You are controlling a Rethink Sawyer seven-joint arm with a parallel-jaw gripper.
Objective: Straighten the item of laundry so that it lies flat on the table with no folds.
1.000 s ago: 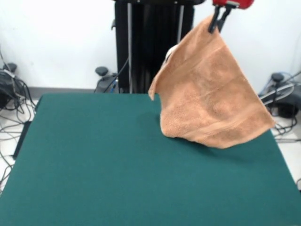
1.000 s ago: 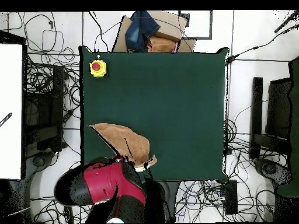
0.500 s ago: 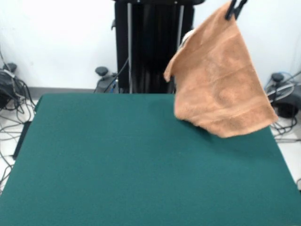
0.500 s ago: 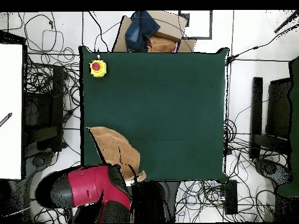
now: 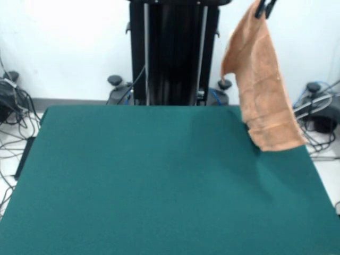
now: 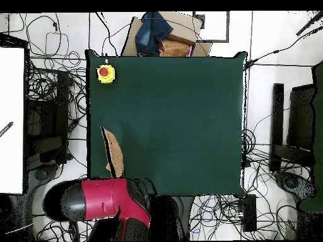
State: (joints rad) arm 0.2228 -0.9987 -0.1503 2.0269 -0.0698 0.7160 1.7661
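The item of laundry (image 5: 263, 90), an orange-tan terry towel, hangs by its top corner from my gripper (image 5: 264, 8) at the top right of the front view. The gripper's black fingers are shut on that corner. The towel drapes down long and narrow, turned almost edge-on, with a woven band near its lower end. That end hangs over the far right part of the dark green table (image 5: 133, 186) and looks clear of the surface. From overhead the towel (image 6: 114, 152) is a thin strip near the table's (image 6: 183, 113) left edge, just beyond the red arm (image 6: 104, 198).
A yellow box with a red button (image 6: 105, 74) sits on one table corner. A cardboard box with blue cloth (image 6: 161, 34) lies just off the edge opposite the arm. Cables cover the floor on all sides, and a white board (image 6: 11, 120) stands at the left.
The gripper rose and moved right in the front view, taking the towel with it. The towel turned from a broad spread sheet to a narrow edge-on drape, and its lower edge stayed clear of the table.
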